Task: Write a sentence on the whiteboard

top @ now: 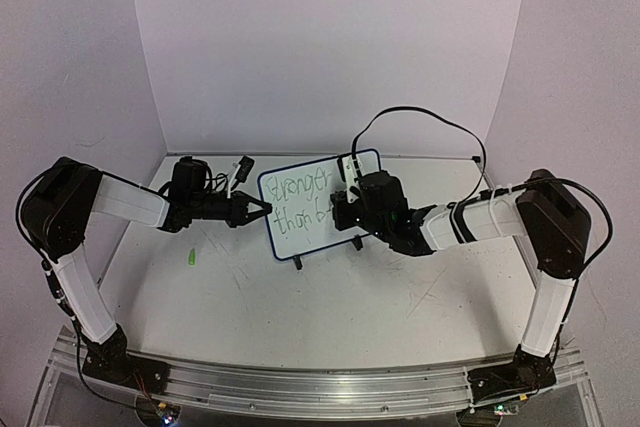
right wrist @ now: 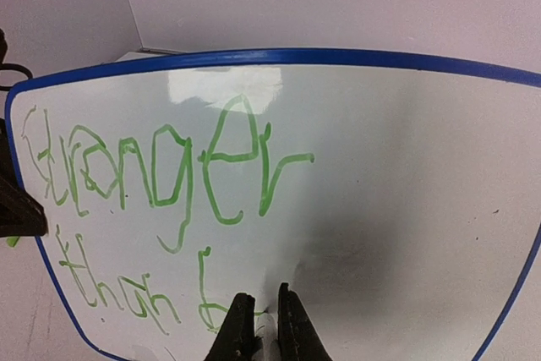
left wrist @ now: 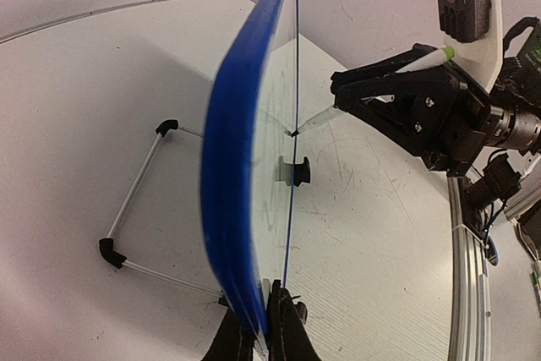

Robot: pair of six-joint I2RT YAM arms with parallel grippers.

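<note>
The whiteboard (top: pixel 300 239) stands upright mid-table on black clip feet, blue-rimmed (left wrist: pixel 232 166). The sentence (top: pixel 300 192) is green lettering in two lines, reading "Stronger" over "than b" (right wrist: pixel 169 166). My left gripper (top: pixel 262 209) is shut on the board's left edge, its fingers pinching the rim (left wrist: pixel 262 327). My right gripper (top: pixel 338 209) faces the board's front and is shut on a slim white pen (right wrist: pixel 266 336). The pen's tip touches the board (right wrist: pixel 406 175) just right of the "b". From the left wrist view the pen's green end (left wrist: pixel 427 58) sticks out behind the right gripper (left wrist: pixel 338 90).
A small green piece (top: pixel 188 259) lies on the table left of the board. A thin wire frame with black corners (left wrist: pixel 135 209) lies behind the board. White backdrop walls close the table's back and sides. A black cable (top: pixel 420 117) arches over the right arm.
</note>
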